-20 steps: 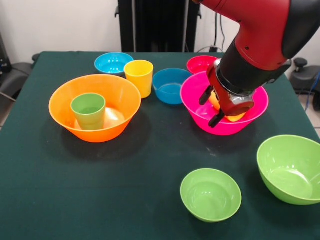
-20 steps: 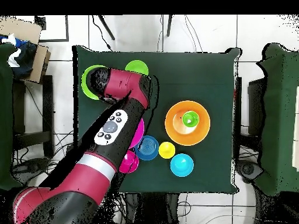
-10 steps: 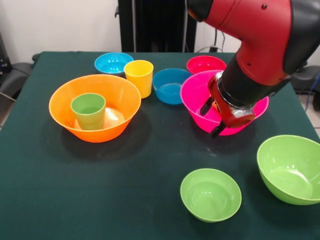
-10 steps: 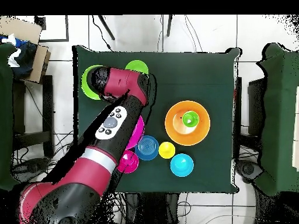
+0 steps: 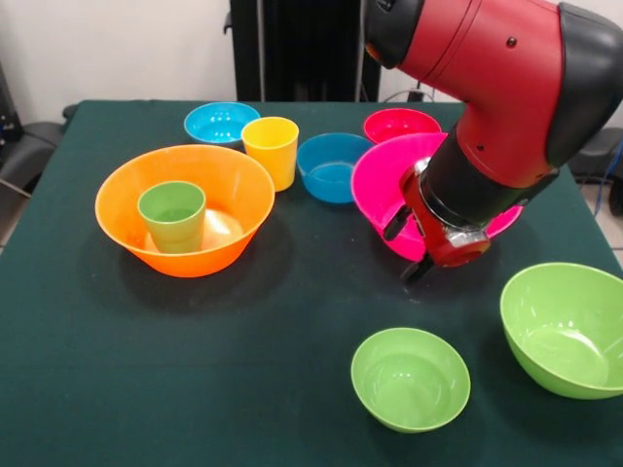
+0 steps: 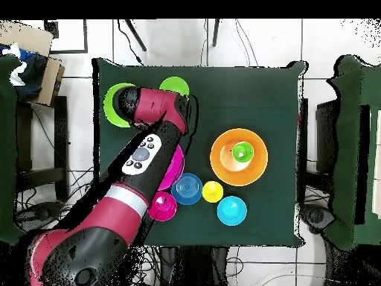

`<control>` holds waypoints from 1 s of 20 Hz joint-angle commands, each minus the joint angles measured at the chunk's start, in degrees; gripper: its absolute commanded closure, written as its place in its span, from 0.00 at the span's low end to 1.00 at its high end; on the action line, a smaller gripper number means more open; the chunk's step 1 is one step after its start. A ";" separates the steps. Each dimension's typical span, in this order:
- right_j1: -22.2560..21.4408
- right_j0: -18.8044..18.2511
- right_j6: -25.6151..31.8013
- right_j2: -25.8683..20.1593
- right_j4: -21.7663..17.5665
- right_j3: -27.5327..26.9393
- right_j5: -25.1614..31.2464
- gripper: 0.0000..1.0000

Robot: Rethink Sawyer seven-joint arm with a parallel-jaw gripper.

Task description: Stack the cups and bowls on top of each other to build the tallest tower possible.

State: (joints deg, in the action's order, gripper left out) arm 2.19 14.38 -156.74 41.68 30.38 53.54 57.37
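Observation:
My gripper (image 5: pixel 406 246) hangs over the near rim of the large hot pink bowl (image 5: pixel 375 185), its two black fingers (image 5: pixel 394 224) apart with nothing seen between them. The arm hides the orange-yellow cup. The green cup (image 5: pixel 172 216) stands inside the large orange bowl (image 5: pixel 243 190). The yellow cup (image 5: pixel 271 151) stands behind it, beside the darker blue bowl (image 5: pixel 333 167). The light blue bowl (image 5: pixel 222 122) and red-pink bowl (image 5: pixel 399 124) sit at the far side. The small lime green bowl (image 5: pixel 410 377) and large lime green bowl (image 5: pixel 565 326) sit near the front. In the overhead view the arm (image 6: pixel 149 149) covers the gripper.
All bowls stand upright and apart on the dark green table (image 5: pixel 243 341). In the overhead view the orange bowl (image 6: pixel 223 156) is at the right and the lime bowls (image 6: pixel 175 86) at the top left. A cardboard box (image 6: pixel 30 56) sits off the table's left.
My gripper moved down a little, over the hot pink bowl's near rim. The orange-yellow cup seen by the fingers earlier no longer shows.

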 commanded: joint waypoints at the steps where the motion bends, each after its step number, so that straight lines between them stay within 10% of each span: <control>1: 2.97 -0.75 -14.08 -4.15 1.38 -2.31 -4.10 0.00; 13: 1.56 -0.25 -12.88 -4.11 1.43 -0.32 -3.27 0.00; 20: -7.19 1.21 -9.81 -3.29 0.19 4.96 6.40 0.00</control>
State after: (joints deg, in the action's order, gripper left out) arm 1.37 15.01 -156.74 41.89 30.52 54.75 57.42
